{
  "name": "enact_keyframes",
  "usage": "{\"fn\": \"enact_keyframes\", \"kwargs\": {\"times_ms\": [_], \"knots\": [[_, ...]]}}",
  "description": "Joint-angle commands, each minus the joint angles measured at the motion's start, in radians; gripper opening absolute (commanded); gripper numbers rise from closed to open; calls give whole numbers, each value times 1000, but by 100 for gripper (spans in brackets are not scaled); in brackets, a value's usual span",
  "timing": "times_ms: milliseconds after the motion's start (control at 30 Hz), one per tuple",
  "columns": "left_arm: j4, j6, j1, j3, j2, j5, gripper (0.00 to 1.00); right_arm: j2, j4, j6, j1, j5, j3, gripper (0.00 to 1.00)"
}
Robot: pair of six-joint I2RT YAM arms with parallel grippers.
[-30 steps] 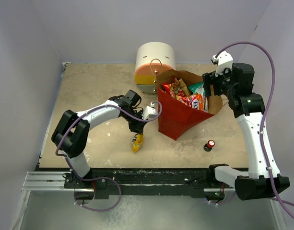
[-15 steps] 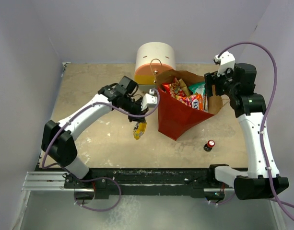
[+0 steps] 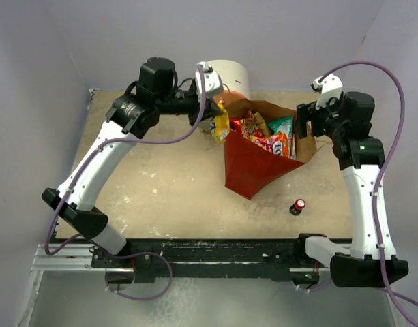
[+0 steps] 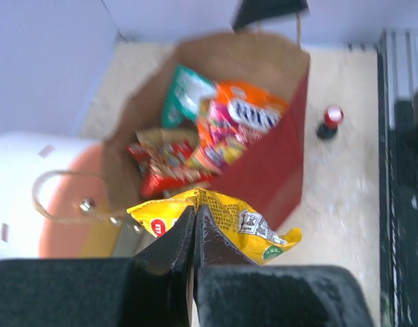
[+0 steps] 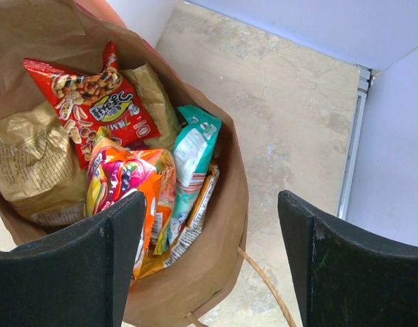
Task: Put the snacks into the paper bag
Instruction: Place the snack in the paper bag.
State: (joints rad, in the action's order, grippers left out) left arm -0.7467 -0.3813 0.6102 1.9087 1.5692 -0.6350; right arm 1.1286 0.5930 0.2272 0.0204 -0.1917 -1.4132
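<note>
The paper bag (image 3: 253,170) stands mid-table, brown inside with red sides, holding several snacks (image 3: 266,139). My left gripper (image 3: 214,110) is shut on a yellow snack packet (image 3: 221,122) and holds it in the air at the bag's left rim. In the left wrist view the yellow packet (image 4: 249,218) hangs from the closed fingertips (image 4: 195,212) above the bag (image 4: 277,163). My right gripper (image 3: 305,121) is open at the bag's right rim. In the right wrist view its fingers (image 5: 93,266) straddle the bag's edge (image 5: 215,266) over red, orange and teal packets (image 5: 127,170).
A round white-orange-yellow drawer unit (image 3: 219,82) stands behind the bag, close to my left gripper. A small red-capped bottle (image 3: 299,206) stands on the table right of the bag's front. The bag's thin handle (image 5: 270,286) loops outside its right rim.
My left arm has lifted the yellow packet off the table and carried it up and back to the bag's left rim. My right gripper has stayed about where it was.
</note>
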Motion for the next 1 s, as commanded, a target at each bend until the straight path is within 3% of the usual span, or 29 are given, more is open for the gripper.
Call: {"fn": "enact_keyframes", "kwargs": {"times_ms": [0, 200, 333, 567, 733, 800, 967], "knots": [[217, 221, 5, 140, 82, 47, 0, -32, -25, -17, 29, -64, 4, 80], [248, 338, 8, 414, 307, 99, 0, -65, -29, -16, 48, -69, 21, 80], [260, 347, 37, 512, 434, 114, 0, -67, -27, -16, 53, -71, 21, 80], [277, 314, 77, 520, 542, 152, 0, -65, -28, -16, 56, -74, 26, 80], [276, 307, 78, 427, 514, 145, 5, -64, -34, -14, 56, -77, 43, 80], [276, 306, 79, 383, 489, 119, 11, -59, -39, -14, 56, -82, 45, 80], [247, 273, 80, 354, 454, 61, 41, -39, -41, -13, 56, -103, 36, 80]]}}
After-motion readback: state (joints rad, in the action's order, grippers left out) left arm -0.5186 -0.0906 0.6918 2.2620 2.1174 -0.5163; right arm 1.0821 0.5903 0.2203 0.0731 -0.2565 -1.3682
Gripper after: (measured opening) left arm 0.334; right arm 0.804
